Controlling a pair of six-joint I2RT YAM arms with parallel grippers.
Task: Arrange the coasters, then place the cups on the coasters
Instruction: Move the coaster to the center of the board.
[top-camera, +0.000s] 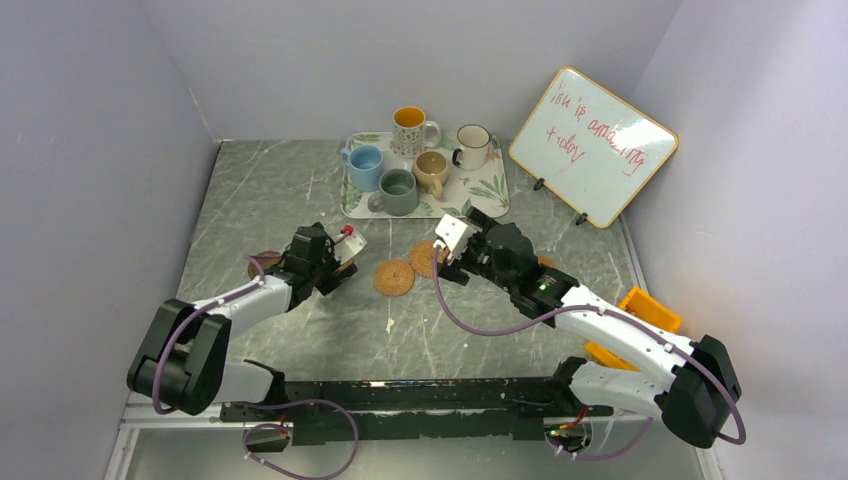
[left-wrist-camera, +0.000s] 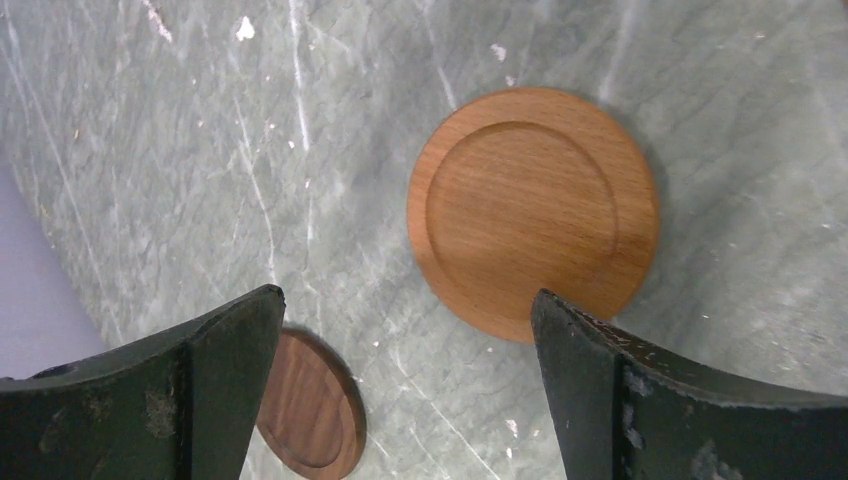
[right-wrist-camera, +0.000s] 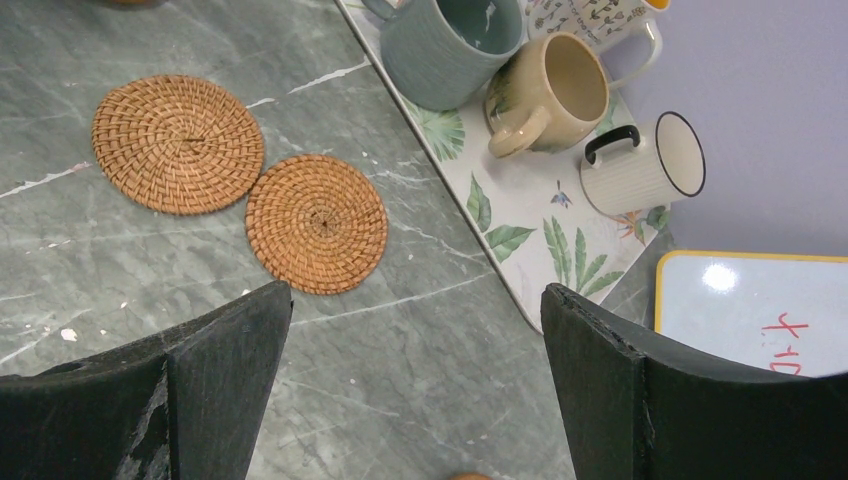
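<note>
Your left jaws, spread wide and empty, hang over a smooth tan coaster (left-wrist-camera: 533, 212) on the table (left-wrist-camera: 150, 150), with a dark brown coaster (left-wrist-camera: 315, 415) lying near it. Your right jaws, equally wide and holding nothing, hover above two woven coasters (right-wrist-camera: 178, 143) lying edge to edge. Beyond, all five cups (top-camera: 398, 190) sit on the leaf-print tray (top-camera: 490, 195) at the table's far side.

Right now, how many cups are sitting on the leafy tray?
5. On the tray: patterned cup back middle, white cup back right, blue cup left, tan cup centre, grey-green cup front. None looks hidden.
</note>
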